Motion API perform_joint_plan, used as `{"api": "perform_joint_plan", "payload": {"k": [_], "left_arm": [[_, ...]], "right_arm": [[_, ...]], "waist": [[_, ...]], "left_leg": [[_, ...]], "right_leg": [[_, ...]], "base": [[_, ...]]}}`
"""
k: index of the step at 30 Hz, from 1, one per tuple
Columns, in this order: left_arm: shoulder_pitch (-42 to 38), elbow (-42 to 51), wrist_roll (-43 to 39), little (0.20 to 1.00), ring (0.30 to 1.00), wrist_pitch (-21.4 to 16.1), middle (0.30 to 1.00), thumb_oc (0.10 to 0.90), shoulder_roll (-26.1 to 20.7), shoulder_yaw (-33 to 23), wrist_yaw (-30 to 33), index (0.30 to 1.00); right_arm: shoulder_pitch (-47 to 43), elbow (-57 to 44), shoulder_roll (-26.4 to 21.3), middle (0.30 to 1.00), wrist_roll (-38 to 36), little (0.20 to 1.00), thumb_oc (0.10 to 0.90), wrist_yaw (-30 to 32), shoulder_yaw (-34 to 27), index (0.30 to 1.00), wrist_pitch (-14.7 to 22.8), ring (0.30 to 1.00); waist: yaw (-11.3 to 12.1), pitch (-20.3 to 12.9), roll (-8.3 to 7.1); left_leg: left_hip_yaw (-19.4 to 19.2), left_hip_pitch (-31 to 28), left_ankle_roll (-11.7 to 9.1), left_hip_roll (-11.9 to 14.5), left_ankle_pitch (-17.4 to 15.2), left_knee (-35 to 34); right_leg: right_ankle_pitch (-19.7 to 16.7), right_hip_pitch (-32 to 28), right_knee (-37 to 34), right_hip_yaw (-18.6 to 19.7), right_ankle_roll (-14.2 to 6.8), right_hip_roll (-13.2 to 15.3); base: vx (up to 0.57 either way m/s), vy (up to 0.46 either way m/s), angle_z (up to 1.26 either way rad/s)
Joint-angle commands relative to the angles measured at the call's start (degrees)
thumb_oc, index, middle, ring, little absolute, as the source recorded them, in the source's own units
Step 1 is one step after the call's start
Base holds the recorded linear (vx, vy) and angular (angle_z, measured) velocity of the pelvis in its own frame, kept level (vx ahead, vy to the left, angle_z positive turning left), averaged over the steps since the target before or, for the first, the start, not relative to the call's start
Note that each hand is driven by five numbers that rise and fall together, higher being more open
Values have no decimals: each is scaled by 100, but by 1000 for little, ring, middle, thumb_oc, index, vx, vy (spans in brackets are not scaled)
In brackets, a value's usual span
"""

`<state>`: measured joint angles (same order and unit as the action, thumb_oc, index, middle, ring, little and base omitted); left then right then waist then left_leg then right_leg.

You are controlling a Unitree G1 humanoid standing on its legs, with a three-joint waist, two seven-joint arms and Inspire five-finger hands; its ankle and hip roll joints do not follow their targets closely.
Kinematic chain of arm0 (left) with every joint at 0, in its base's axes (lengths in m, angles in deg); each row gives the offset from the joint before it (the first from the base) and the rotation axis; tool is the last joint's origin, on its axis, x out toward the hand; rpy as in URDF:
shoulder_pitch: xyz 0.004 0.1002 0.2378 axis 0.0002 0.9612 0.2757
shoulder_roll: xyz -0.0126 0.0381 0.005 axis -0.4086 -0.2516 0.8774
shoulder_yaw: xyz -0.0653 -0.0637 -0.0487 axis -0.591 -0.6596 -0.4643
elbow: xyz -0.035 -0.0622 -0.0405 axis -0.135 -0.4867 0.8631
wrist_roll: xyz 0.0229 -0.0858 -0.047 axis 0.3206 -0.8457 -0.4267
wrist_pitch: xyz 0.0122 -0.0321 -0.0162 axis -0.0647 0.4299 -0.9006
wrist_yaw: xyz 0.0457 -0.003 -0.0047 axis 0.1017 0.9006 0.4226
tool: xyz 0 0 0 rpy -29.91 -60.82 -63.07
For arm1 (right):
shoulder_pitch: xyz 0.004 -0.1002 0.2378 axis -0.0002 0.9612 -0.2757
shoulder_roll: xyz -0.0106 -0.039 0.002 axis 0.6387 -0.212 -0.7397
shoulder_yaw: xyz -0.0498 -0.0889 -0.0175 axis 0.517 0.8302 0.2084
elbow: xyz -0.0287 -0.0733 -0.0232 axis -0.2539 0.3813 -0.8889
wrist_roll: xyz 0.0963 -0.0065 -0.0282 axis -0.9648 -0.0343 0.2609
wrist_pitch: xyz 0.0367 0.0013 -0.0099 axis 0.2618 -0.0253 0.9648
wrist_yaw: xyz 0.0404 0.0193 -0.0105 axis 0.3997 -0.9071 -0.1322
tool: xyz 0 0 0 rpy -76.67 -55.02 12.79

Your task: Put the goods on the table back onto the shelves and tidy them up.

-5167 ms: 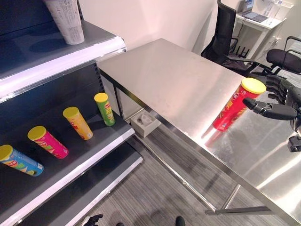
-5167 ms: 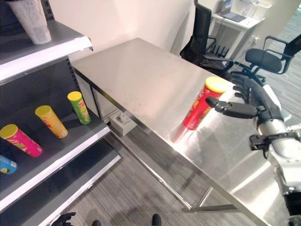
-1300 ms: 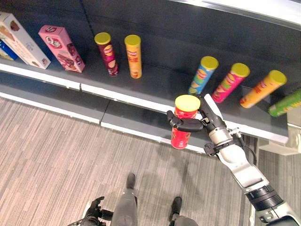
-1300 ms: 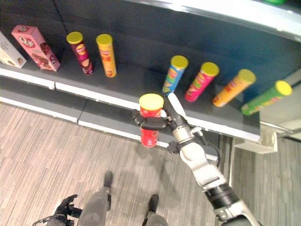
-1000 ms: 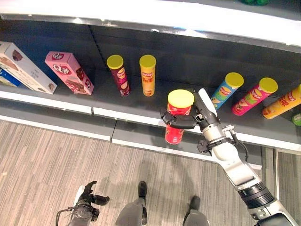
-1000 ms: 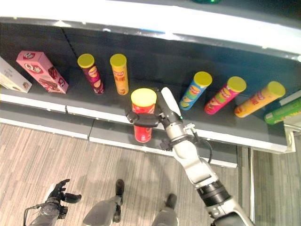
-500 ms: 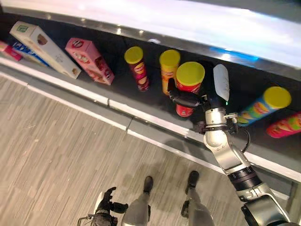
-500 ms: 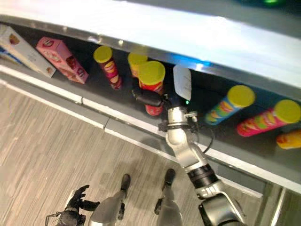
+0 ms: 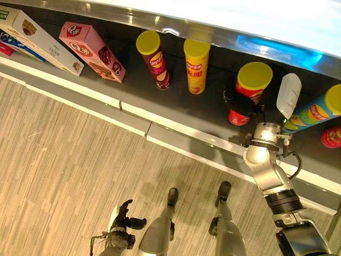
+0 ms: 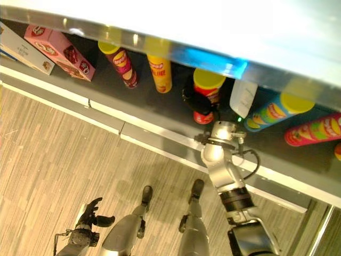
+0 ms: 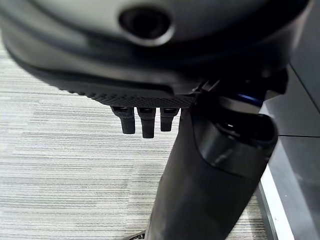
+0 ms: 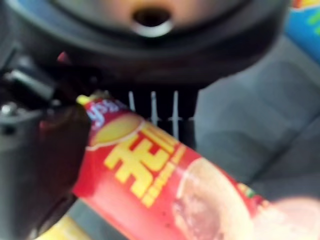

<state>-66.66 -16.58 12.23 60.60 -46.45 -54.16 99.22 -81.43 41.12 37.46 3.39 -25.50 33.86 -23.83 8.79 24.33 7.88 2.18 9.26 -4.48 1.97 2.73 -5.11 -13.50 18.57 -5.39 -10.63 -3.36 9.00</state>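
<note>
At the shelf, upper right of the head views:
Red can (image 9: 246, 94): tall round tube with a yellow lid, red wall bearing yellow characters and a pale snack picture; it is held just above the dark shelf board, right of centre.
Right hand (image 9: 241, 104): dark fingers and thumb curled round the red can's middle; a white cover (image 9: 289, 95) sticks up beside it.
Writing: small print on the cans and boxes is too small to make out.
Neighbour cans: an orange-yellow can (image 9: 196, 65) and a maroon can (image 9: 153, 66) with a yellow lid stand to the left; a blue can (image 9: 317, 110) leans just right of the hand; a pink-red can (image 10: 313, 130) lies further right.
Boxes: a pink box (image 9: 91, 51) and a pale long box (image 9: 42, 41) lean at the upper left.
Shelf (image 9: 181, 138): dark board with a pale front edge, bright lit ledge above.
Left hand (image 9: 126, 220): low at the bottom left over striped wood-look floor (image 9: 64, 154), fingers loosely spread, holding nothing.
</note>
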Motion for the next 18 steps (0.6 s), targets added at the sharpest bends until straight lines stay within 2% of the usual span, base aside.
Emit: {"api": "perform_joint_plan", "payload": {"k": [1,11,18], "left_arm": [[20,-155,55,900,900,-91,900,800,-423,249,338,900],[-51,-118,54,900,900,-150,900,800,-441,269,374,900],[-74,-128,50,900,900,-156,900,800,-401,280,369,900]], "right_arm": [[-703,-463,-104,300,197,300,400,640,-212,300,316,300],[-879,-194,-206,300,118,300,400,938,-411,300,239,300],[-883,-103,-173,300,-4,300,400,986,-443,300,255,300]], "waist": [[89,-268,-134],[122,-238,4],[114,-244,27]], "left_leg": [[238,671,6,-24,-80,312],[319,847,-3,-89,6,241],[329,856,-3,-101,16,194]], "right_leg": [[652,-557,44,89,-861,709],[609,-392,44,35,-886,782],[610,-369,45,21,-898,802]], "base": [[0,0,0],[0,0,0],[0,1,1]]}}
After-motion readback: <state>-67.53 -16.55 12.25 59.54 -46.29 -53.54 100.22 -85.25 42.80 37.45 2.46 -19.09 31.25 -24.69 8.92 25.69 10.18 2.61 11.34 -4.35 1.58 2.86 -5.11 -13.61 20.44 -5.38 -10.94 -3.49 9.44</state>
